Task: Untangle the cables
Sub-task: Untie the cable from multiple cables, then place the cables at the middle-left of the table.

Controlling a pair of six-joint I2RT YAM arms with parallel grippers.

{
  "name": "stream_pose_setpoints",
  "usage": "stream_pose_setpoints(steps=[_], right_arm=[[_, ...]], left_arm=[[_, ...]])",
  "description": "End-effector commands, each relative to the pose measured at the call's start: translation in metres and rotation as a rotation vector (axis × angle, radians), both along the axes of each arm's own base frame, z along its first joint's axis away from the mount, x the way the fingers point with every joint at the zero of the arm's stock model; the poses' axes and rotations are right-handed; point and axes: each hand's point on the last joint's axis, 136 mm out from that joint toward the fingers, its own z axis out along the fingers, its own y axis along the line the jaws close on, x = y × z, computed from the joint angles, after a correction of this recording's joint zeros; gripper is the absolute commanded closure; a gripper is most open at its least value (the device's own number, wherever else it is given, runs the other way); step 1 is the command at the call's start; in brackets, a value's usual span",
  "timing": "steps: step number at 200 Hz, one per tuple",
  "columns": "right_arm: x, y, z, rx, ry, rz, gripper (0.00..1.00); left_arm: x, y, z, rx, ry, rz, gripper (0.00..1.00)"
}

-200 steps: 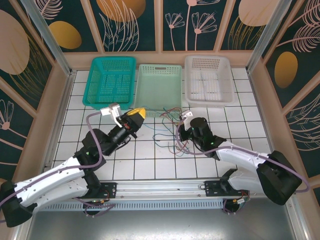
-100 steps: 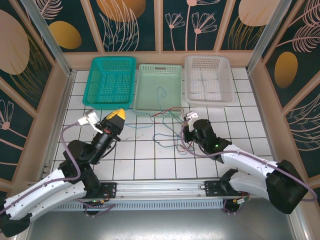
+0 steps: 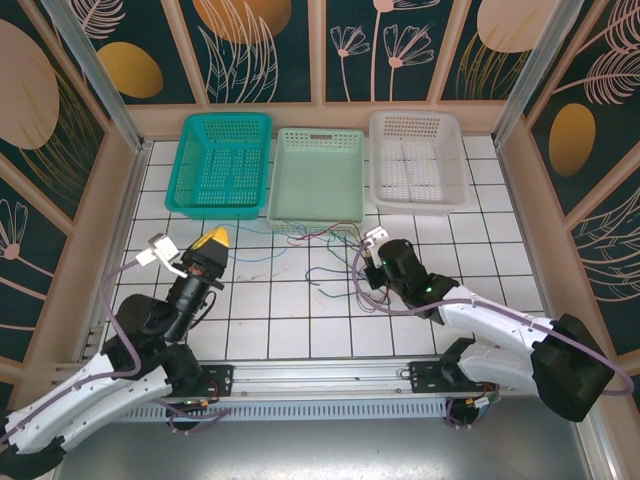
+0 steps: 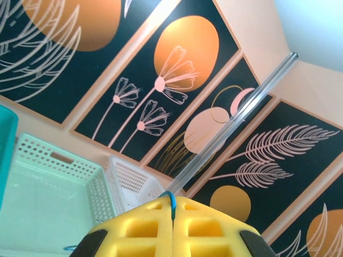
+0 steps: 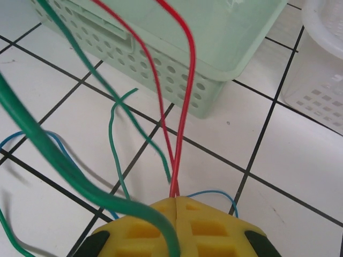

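White tiled floor (image 3: 280, 322) with dark grout, evenly lit. Dark panels (image 3: 270, 40) in tan frames, painted with orange discs and pale leaves, stand at 9, 12 and 3 o'clock. Metal posts (image 3: 92, 70) rise at 10 and 2. A metal rail (image 3: 320, 380) runs along 6.

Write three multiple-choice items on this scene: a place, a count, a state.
1. The pale green plastic basket stands: A) between the teal plastic basket and the white plastic basket; B) left of both; C) beside the arm bases.
2. Baskets in all: A) two; B) three; C) four.
3. The right claw is: A) open; B) shut on the thin red cable; C) shut on a basket rim.
1 A, it sits in the middle of the row; 2 B, three stand side by side; 3 B, red strands run into its closed pads.
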Motion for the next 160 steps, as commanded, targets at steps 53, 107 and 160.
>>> stream_pose_setpoints(steps=[53,107,160], right_arm=[[-0.004,0.016,-0.044,-0.244,0.111,0.038,1.00],[-0.010,0.025,-0.048,-0.230,0.138,0.088,1.00],[-0.004,0.019,-0.031,-0.239,0.066,0.073,0.97]], left_arm=[[0.007,0.002,-0.013,0.001,0.035,0.039,0.96],[0.019,0.006,-0.054,0.011,0.153,0.105,0.94],[0.025,0.030,-0.126,-0.028,0.340,0.240,0.90]])
